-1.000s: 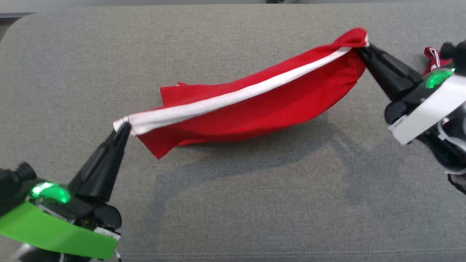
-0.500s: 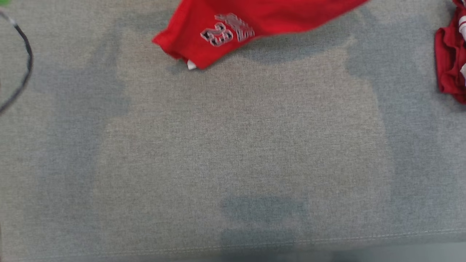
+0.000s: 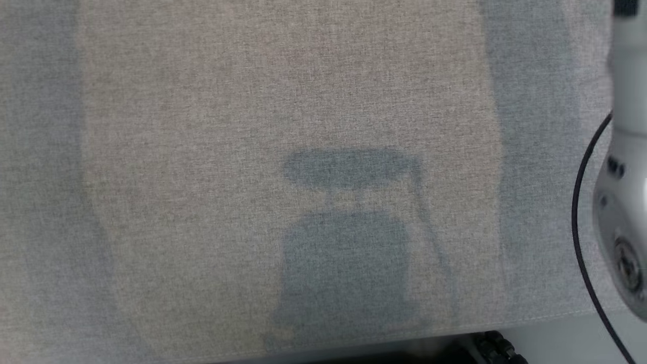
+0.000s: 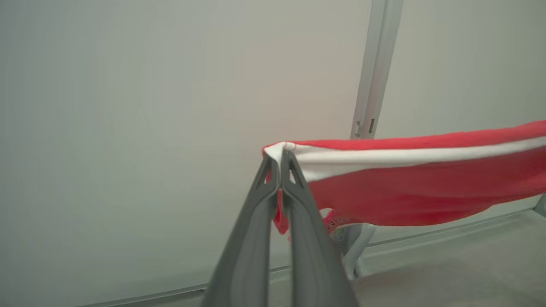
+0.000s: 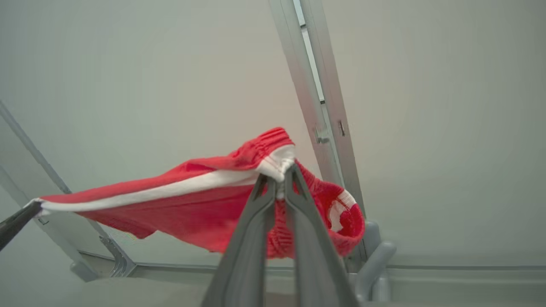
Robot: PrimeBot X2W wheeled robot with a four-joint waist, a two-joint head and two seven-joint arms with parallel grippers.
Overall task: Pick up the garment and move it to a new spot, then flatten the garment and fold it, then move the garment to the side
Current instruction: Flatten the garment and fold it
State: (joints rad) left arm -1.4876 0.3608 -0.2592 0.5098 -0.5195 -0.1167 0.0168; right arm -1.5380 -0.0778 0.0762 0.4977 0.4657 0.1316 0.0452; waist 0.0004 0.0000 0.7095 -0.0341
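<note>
Hanging in the air between the two claws, the red knit garment with a white stripe along its upper edge (image 4: 405,187) is pulled out lengthwise, and its lower part sags in a shallow curve. The left claw (image 4: 280,158) has its two long grey fingers pressed together on the white-striped corner. That corner is a little to the left of the grey metal upright post (image 4: 377,64) on the pale wall. From that pinch the cloth crosses in front of the post and runs off the right edge of the left wrist view. A small red fold dangles just under the pinch. The right claw (image 5: 279,175) is clamped on the opposite end, where the ribbed elastic band bunches up just left of the post. A loop of red-and-white cloth droops to the right of its fingers, across the foot of the post. Far left of the post in the right wrist view, the dark tip of the left claw grips the far corner. In the head view, the grey woven-fabric worktop (image 3: 202,126) carries a soft blocky shadow (image 3: 349,253). A pale robot arm (image 3: 627,192) with a thin black cable (image 3: 576,212) stands at its right edge.
</note>
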